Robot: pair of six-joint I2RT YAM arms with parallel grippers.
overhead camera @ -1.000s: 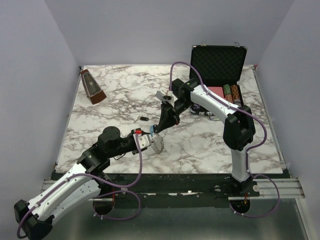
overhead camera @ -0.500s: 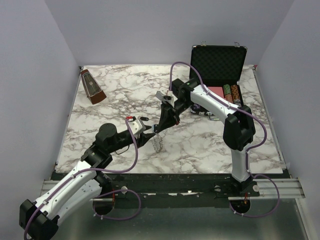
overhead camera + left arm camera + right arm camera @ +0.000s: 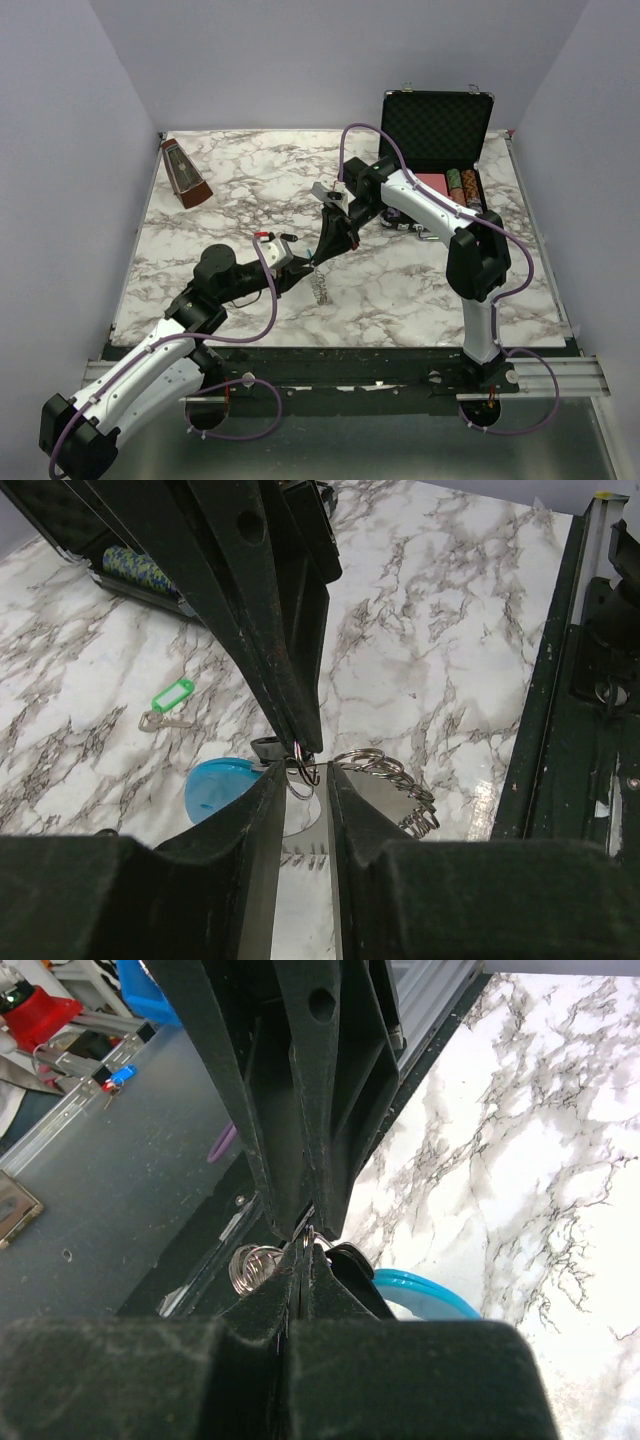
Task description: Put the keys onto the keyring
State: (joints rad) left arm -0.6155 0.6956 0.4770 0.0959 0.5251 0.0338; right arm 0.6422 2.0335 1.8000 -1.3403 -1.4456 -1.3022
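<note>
- Keyring (image 3: 320, 288): hanging over the marble table (image 3: 400, 290), between the two grippers; coiled silver links on one side, light blue section (image 3: 220, 788) on the other.
- Right gripper (image 3: 303, 752): clamped tight on a small ring at the keyring's top.
- Left gripper (image 3: 303, 785): fingers a narrow gap apart, that small ring just between their tips; contact impossible to tell.
- Green key (image 3: 170, 695): lying flat on the table, apart from the keyring, on the side toward the black case (image 3: 435, 130).
</note>
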